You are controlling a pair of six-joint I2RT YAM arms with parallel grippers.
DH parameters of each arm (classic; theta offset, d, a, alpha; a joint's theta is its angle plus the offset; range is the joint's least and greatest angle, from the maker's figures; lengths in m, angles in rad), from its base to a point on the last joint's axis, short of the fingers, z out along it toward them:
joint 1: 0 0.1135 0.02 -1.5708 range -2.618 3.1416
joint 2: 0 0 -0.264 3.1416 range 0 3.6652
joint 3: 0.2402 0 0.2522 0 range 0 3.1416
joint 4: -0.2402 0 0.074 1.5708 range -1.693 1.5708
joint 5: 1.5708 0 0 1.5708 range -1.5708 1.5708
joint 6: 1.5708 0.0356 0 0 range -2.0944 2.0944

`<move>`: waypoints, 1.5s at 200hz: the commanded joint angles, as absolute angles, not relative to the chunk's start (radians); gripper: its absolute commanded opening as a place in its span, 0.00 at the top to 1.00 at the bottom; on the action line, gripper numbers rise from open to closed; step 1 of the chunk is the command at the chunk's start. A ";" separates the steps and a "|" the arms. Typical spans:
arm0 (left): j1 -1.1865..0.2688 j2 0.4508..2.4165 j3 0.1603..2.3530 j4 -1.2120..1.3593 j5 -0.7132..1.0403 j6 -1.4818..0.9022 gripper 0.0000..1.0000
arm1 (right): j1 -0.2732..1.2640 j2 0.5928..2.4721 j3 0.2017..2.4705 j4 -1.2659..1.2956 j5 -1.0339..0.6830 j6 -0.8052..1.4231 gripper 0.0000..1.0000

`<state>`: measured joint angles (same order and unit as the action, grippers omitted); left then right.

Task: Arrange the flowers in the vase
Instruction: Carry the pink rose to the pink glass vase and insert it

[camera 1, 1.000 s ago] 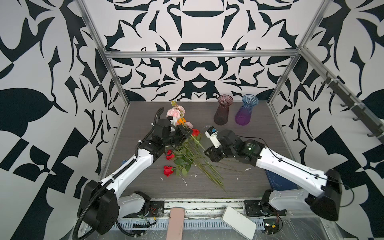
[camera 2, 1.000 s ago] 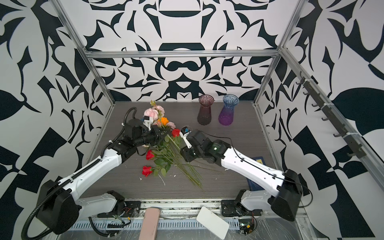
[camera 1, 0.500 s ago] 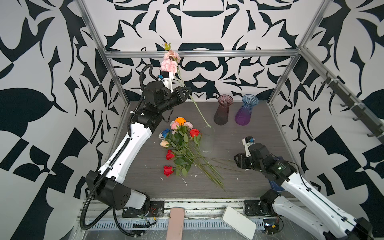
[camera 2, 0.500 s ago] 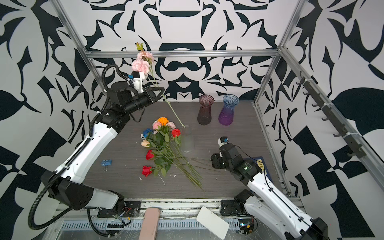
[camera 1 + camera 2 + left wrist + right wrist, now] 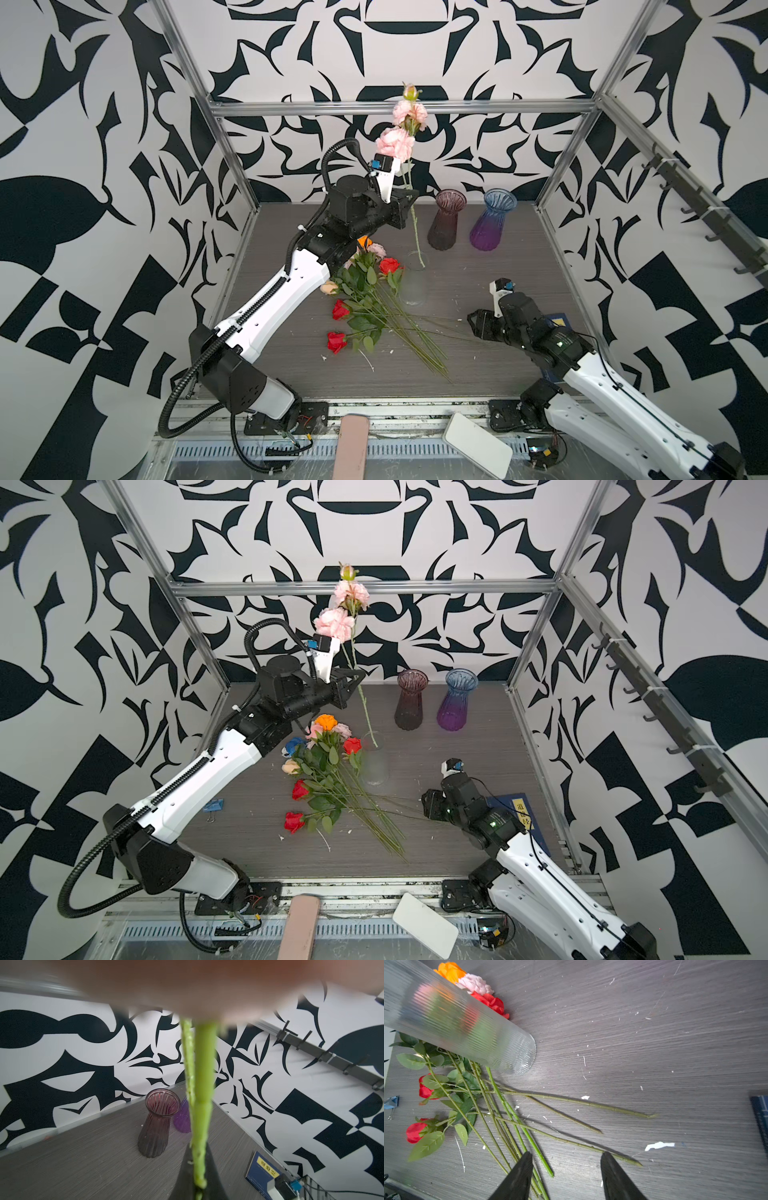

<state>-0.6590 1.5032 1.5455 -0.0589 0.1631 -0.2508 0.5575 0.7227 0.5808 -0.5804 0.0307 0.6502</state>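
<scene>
The flowers lie in a loose sheaf on the worktop just beside the clear ribbed vase, on its left in both top views. Their red, orange, pink and peach heads point toward the back, and the bare stem ends fan past the vase's foot toward the front. One pink-headed stem stands nearly upright above the vase, clamped at mid-stem by the left end effector, whose jaws are closed tight on it. The stem's lower tip hangs at the vase's mouth; whether it is inside the rim cannot be told. The vase itself stands upright. The right end effector hovers low to the vase's front right, jaws about half apart and gripping nothing, with stem ends lying beneath them in the right wrist view. Behind the vase and to its right, a maroon vase and a purple-blue vase stand side by side. A blue book lies well right of the vase, and a blue binder clip well left of it, beyond the sheaf.
</scene>
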 commanded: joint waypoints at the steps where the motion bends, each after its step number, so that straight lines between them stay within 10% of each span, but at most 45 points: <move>1: -0.699 1.519 1.522 -0.031 0.102 -0.096 1.00 | 0.554 0.710 0.624 -0.582 0.038 0.638 0.44; 300: -0.787 1.474 1.413 0.065 -0.094 0.012 0.94 | 0.555 0.744 0.637 -0.563 0.000 0.607 0.44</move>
<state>-0.7807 1.5028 1.4345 0.0746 -0.0689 0.0090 0.5575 0.7536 0.6033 -0.5804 0.0036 0.6212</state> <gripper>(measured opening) 0.061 0.564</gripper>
